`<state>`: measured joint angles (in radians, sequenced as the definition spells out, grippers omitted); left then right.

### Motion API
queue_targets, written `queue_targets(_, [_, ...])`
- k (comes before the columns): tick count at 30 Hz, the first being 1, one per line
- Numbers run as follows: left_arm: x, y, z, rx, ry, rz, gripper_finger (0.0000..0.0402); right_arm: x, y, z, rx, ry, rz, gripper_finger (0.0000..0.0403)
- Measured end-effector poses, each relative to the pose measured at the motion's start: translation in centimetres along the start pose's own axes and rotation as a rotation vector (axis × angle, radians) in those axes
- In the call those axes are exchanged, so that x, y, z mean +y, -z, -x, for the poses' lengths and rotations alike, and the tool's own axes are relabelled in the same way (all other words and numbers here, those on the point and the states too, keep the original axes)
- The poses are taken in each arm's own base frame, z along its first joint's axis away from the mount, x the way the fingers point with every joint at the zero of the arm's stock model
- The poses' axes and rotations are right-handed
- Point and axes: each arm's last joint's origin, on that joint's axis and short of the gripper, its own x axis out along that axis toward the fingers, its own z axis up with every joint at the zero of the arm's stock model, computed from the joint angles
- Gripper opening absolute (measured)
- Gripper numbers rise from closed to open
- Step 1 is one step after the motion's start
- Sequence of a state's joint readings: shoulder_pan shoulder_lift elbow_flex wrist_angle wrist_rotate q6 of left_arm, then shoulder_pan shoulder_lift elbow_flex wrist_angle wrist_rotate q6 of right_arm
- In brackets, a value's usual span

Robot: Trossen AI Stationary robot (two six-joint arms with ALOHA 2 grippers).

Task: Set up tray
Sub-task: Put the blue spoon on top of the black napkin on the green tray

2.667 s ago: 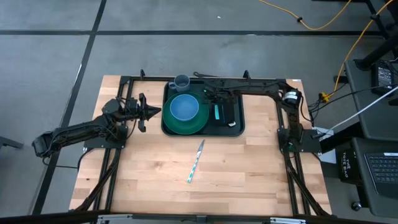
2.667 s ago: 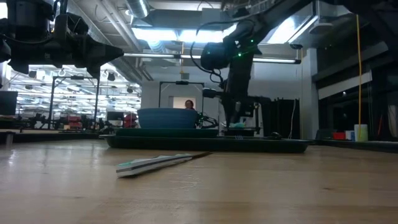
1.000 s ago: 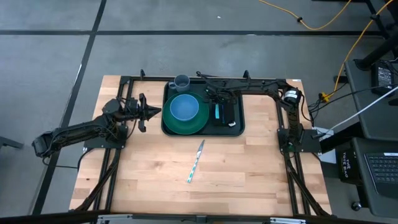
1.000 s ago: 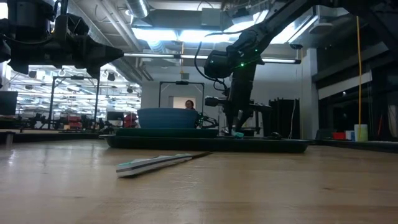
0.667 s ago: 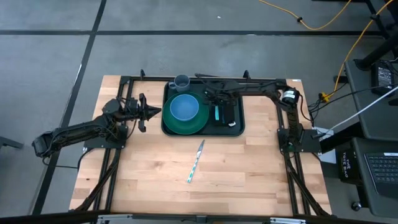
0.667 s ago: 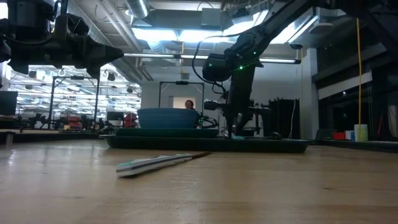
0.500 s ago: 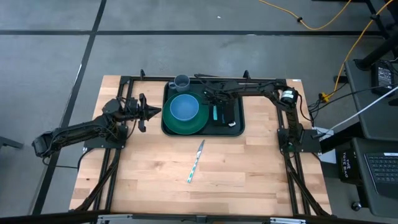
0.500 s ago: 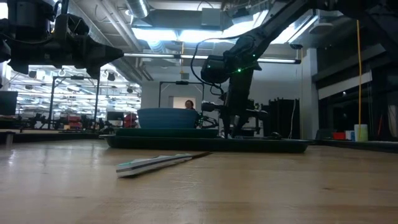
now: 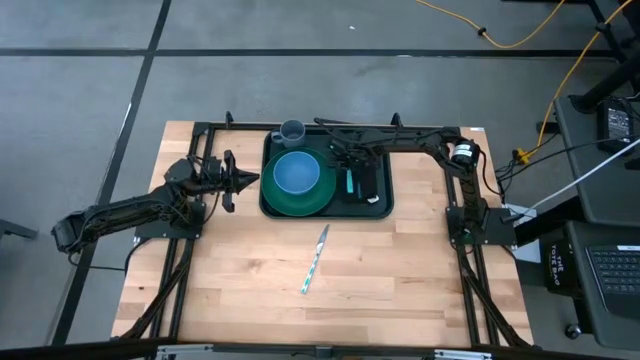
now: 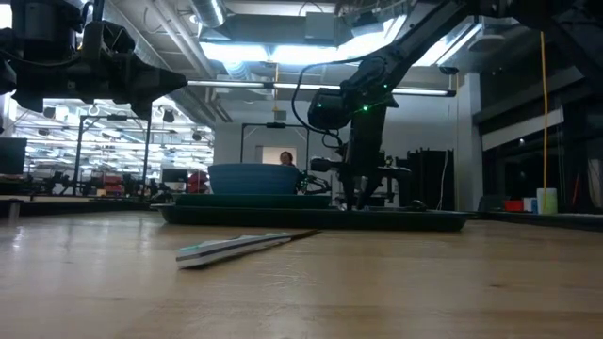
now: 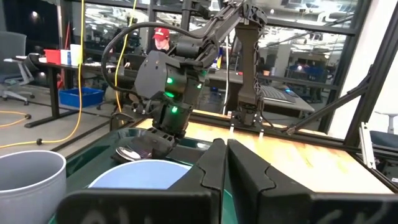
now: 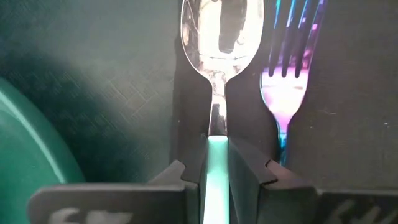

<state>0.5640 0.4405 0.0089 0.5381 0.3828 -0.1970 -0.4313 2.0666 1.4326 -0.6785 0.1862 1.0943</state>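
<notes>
You see a grey concrete floor (image 9: 90, 70) around the wooden bench (image 9: 330, 300), crossed by dark seam lines. A yellow cable (image 9: 545, 35) snakes over it at the far right, near a dark side desk (image 9: 600, 150) carrying a laptop (image 9: 612, 275). From bench height you look into a wide workshop: long ceiling lights (image 10: 273, 47), glass partitions, dark frames. In the left wrist view a person in a red cap (image 11: 163, 37) sits beyond, with a blue bin (image 11: 78, 96) under a desk.
</notes>
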Motion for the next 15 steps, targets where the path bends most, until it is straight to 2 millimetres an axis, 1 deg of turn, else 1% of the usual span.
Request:
queue_targets(9, [0.00,0.00,0.00,0.000,0.000,0.003,0.0009,0.01,0.01,0.00,0.005,-0.003,0.000,0.0052])
queue_targets(15, [0.00,0.00,0.00,0.000,0.001,0.003,0.0013,0.03,0.06,0.00,0.021,-0.011,-0.002,0.0075])
